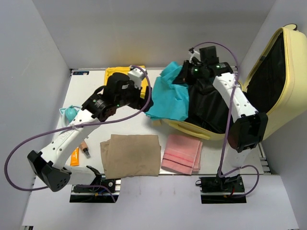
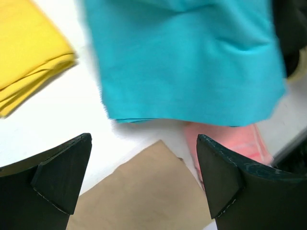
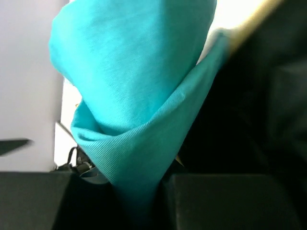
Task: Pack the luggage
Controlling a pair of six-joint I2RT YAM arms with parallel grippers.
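A teal cloth point(image 1: 169, 98) drapes over the open luggage point(image 1: 288, 91) rim.

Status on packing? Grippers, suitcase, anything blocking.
Left gripper open over table. Right gripper shut on teal cloth. Suitcase open, teal cloth draped across its rim. Tan cloth, pink cloth on table; nothing blocking.

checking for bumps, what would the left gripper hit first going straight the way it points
Probably the near edge of the teal cloth, which the open left gripper faces. It may touch the bare table just short of it; depth is unclear.
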